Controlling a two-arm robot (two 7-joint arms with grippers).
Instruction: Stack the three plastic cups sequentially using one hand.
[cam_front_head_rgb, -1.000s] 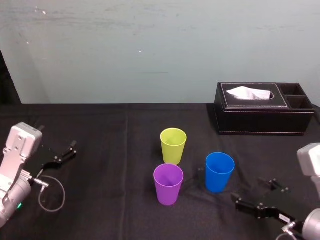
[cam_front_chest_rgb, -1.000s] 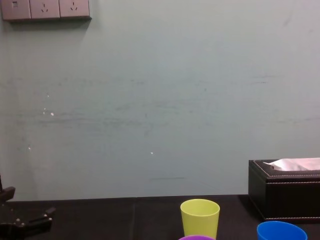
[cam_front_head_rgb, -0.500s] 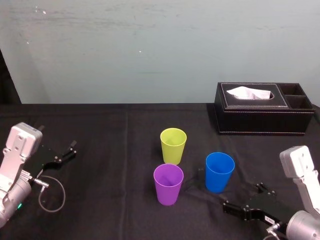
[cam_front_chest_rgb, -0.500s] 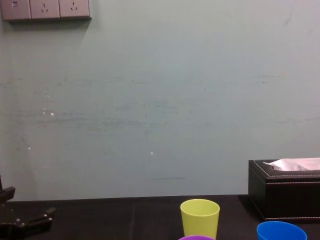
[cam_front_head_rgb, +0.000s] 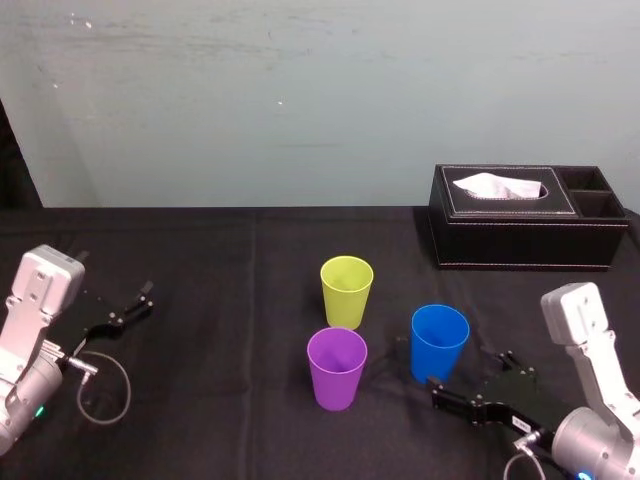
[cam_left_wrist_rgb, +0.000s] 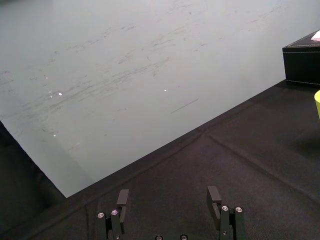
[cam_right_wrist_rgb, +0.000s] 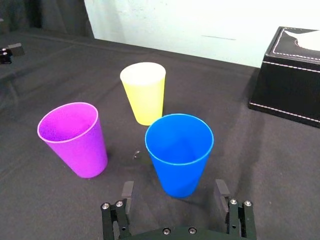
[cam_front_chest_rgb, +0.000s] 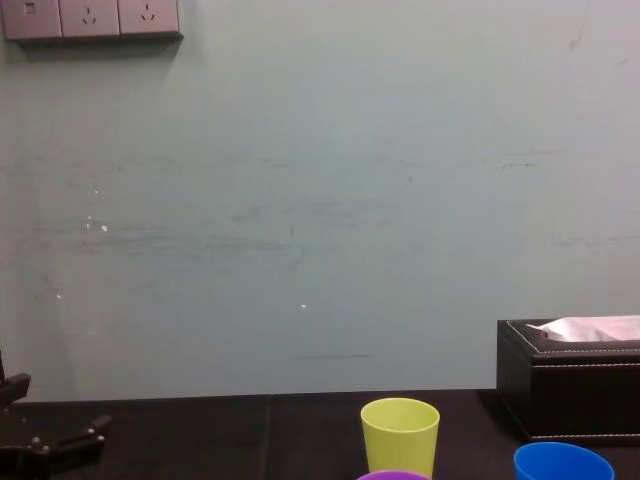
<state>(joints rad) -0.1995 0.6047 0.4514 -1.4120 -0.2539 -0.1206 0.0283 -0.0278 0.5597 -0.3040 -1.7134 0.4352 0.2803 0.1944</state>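
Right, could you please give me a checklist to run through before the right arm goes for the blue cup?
1. Right gripper jaws open: ok, spread well apart.
2. Jaws lined up with the blue cup: ok, it sits centred ahead of them in the right wrist view.
3. Blue cup between the jaws: not yet.
4. Blue cup upright and empty: ok.
5. Purple cup and yellow-green cup upright, standing apart from it: ok.
6. Left gripper parked at the table's left, away from the cups: ok.

Smooth plastic cups, matt black tablecloth
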